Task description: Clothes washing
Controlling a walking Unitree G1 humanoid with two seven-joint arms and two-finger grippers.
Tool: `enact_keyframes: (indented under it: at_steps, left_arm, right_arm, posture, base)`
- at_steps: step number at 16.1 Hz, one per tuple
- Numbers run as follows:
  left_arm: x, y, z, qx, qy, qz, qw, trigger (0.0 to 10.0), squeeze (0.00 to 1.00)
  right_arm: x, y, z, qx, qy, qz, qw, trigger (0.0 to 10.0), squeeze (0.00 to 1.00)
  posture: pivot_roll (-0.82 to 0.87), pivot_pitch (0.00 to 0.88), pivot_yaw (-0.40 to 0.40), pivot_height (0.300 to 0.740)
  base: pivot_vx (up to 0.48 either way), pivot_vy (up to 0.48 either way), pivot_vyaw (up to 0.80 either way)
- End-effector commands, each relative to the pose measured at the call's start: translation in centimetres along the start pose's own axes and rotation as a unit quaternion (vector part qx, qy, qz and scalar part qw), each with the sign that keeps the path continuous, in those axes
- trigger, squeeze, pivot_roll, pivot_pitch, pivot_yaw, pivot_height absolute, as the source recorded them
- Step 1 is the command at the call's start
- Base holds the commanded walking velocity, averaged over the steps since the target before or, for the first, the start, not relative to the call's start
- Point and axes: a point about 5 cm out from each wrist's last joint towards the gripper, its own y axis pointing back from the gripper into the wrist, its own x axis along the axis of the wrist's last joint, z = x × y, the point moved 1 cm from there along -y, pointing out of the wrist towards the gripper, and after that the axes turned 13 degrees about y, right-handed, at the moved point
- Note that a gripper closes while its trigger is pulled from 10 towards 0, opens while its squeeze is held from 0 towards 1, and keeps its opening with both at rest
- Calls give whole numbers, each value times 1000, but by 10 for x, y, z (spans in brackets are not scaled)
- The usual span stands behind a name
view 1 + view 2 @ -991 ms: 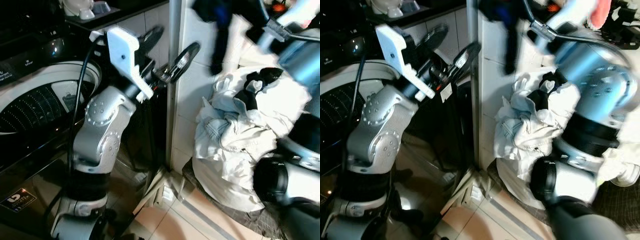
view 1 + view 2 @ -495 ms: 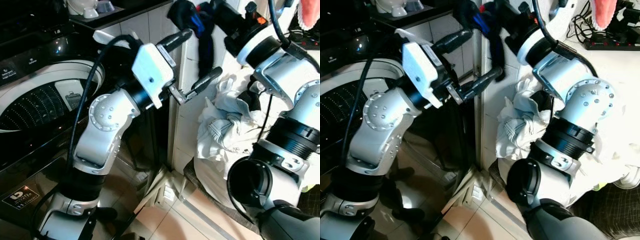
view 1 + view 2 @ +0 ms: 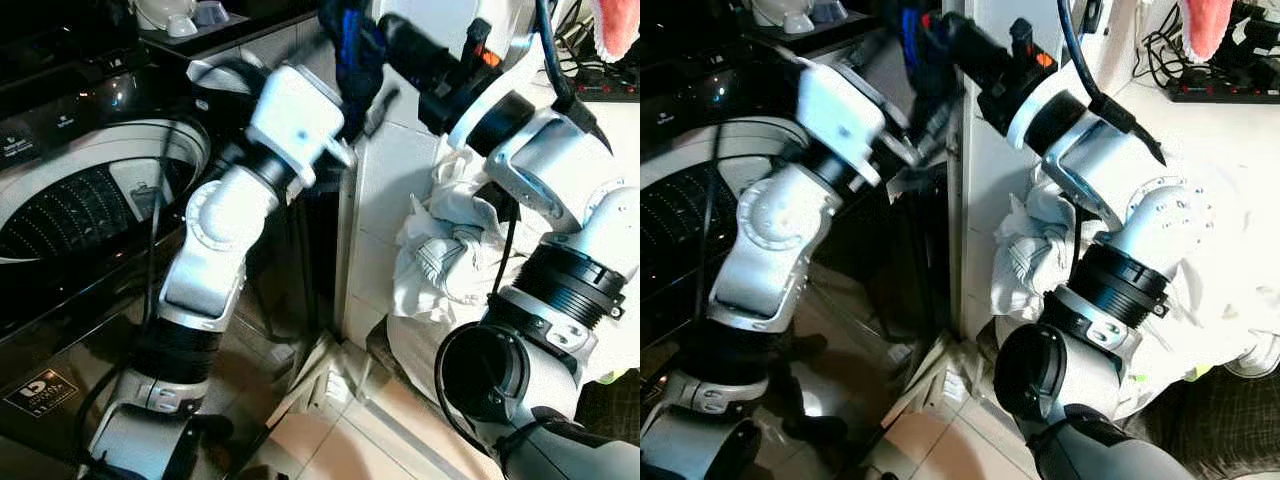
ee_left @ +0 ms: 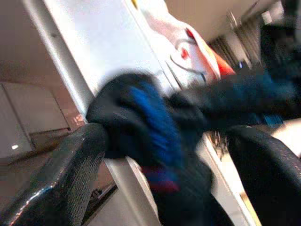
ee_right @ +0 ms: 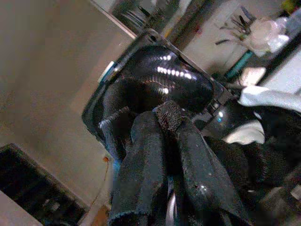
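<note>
Dark cloth: a black-and-blue garment (image 3: 352, 45) hangs high in the air beside the white tiled wall (image 3: 395, 170), above and to the right of the washing machine (image 3: 90, 190).
Right gripper (image 3: 930, 45): its two black fingers are pressed together on the upper part of the garment, as the right wrist view shows, with cloth pinched between them; the arm reaches up and across from the right.
Left gripper (image 4: 164, 141): raised to the same height, fingers spread apart with the garment lying between them, not yet closed on it.
Long axis: the garment hangs roughly upright from the right gripper, its free end dropping toward the left gripper.
Key relation: the open drum (image 3: 70, 215) lies below and to the left of the held garment, so the left arm is the nearer one to the machine; the coming move probably carries the cloth leftward and down over the drum's rim.
Laundry pile (image 3: 455, 270): pale clothes heaped against the wall on the right, partly covered by the right arm.
Hard to make out: the left arm is blurred in both head views; the garment's kind and full length cannot be told; the top of the cloth is cut off at the frame's edge.
</note>
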Motion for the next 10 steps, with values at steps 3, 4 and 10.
enact_keyframes:
  at_steps: [3, 4, 10]
  left_arm:
    - [6, 12, 16, -52, 143, 20, 988, 10000, 1000]
    - [2, 18, 19, -61, 190, 13, 980, 10000, 1000]
    - [-18, 27, 9, 24, 341, -9, 940, 10000, 1000]
  right_arm:
    - [3, 5, 0, -7, 7, -7, 1000, 0, 0]
    - [5, 5, 0, -9, 7, -5, 1000, 0, 0]
    - [7, 6, -3, -4, 7, -3, 1000, 0, 0]
  posture:
    - [-53, 0, 7, 740]
    - [-54, 0, 6, 740]
    - [-74, 0, 19, 740]
  base:
    - [0, 0, 0]
    - [0, 0, 0]
    - [0, 0, 0]
